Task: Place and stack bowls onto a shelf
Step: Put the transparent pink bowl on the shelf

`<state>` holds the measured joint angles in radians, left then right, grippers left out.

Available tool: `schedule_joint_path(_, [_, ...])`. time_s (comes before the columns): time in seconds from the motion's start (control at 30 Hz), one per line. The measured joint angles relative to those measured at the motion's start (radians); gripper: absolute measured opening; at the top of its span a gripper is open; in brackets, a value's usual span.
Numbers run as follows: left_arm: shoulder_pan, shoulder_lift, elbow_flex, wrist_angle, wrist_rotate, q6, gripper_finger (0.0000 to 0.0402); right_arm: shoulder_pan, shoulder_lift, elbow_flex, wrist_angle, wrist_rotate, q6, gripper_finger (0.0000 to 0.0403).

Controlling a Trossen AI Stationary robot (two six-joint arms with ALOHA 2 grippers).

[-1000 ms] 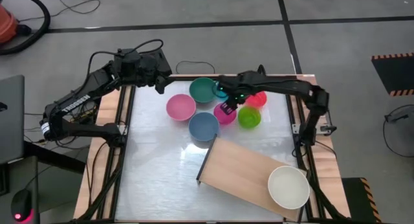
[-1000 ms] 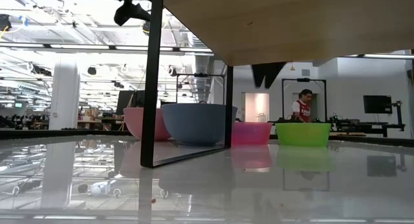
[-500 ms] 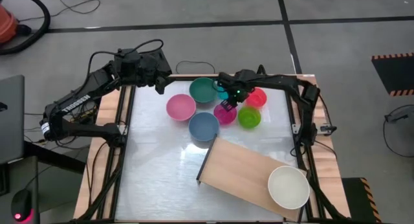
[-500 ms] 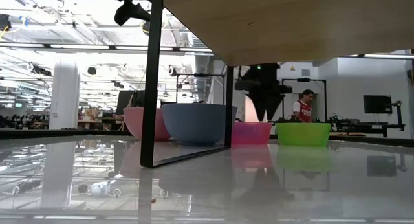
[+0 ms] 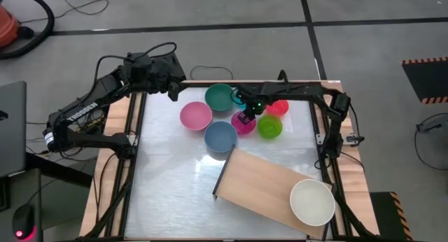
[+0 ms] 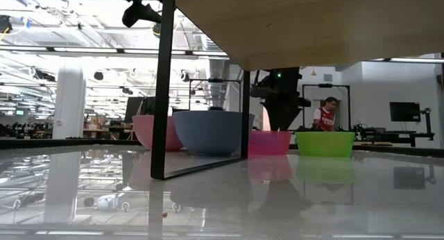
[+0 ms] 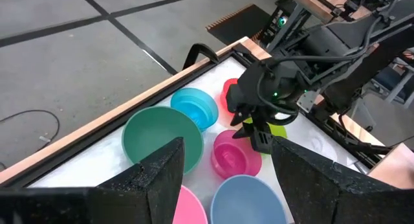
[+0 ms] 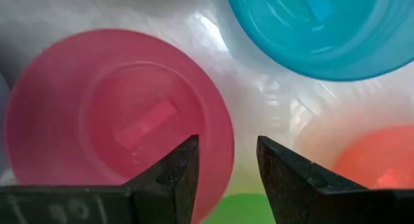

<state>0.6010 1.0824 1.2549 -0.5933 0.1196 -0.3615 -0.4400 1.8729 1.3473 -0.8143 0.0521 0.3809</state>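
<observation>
**Table stock: bowls, shelf and both grippers**

Right gripper (image 5: pixel 246 118): I have it low over the far middle of the table, directly above the far-right rim of the magenta bowl (image 5: pixel 242 123). In the right wrist view its two dark fingers (image 8: pixel 169 169) stand spread, one over the bowl's inside and one just outside the rim; they pinch nothing. In the low view the gripper (image 6: pixel 280 122) hangs right at the magenta bowl (image 6: pixel 269 142); I cannot tell whether it touches.

Left gripper (image 5: pixel 173 92): I have it parked at the far left corner of the table, off the bowls. In the left wrist view its fingers (image 7: pixel 162 179) are spread and hold nothing.

Bowls, far cluster:
- Teal bowl (image 5: pixel 220 97), far middle, upright.
- Cyan bowl (image 5: pixel 240 98), just right of the teal one, partly under the right arm.
- Red bowl (image 5: pixel 278 107), farthest right of the cluster.
- Lime green bowl (image 5: pixel 269 126), near side of the red one, right of the magenta.
- Pink bowl (image 5: pixel 195 115), left of the cluster.
- Blue-grey bowl (image 5: pixel 220 136), nearest of the cluster, just beside the shelf's far left corner.

Shelf (image 5: pixel 259 182): light-wood board lying aslant across the near right of the table, thin dark edge on its left end.

White bowl (image 5: pixel 312 202): sits upright on the shelf's near right end, alone; none of the bowls are stacked.

Background: a person in a red top (image 6: pixel 323 114) stands far behind the table in the low view.
</observation>
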Motion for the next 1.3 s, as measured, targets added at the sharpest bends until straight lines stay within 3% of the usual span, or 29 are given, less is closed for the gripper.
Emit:
schedule_joint_path(0.23, [0.0, 0.0, 0.0, 0.0, -0.005, -0.001, 0.0219, -0.014, -0.001, -0.047, 0.026, -0.005, 0.011, 0.0158])
schedule_joint_path(0.53, [0.0, 0.0, 0.0, 0.0, -0.034, -0.001, 0.0219, -0.007, -0.006, -0.068, 0.037, -0.016, 0.035, 0.0021])
schedule_joint_path(0.83, [0.0, 0.0, 0.0, 0.0, -0.049, -0.002, 0.0219, -0.005, -0.036, 0.047, -0.104, 0.0, 0.038, 0.0023])
schedule_joint_path(1.13, [0.0, 0.0, 0.0, 0.0, -0.05, -0.019, 0.0219, -0.012, -0.25, 0.18, -0.259, 0.027, 0.029, 0.0023])
schedule_joint_path(1.2, [0.0, 0.0, 0.0, 0.0, -0.052, -0.02, 0.0219, 0.006, -0.308, 0.196, -0.282, 0.001, 0.004, 0.0023])
schedule_joint_path(1.3, [0.0, 0.0, 0.0, 0.0, -0.053, -0.02, 0.0219, 0.042, -0.393, 0.199, -0.276, -0.134, -0.039, 0.0023])
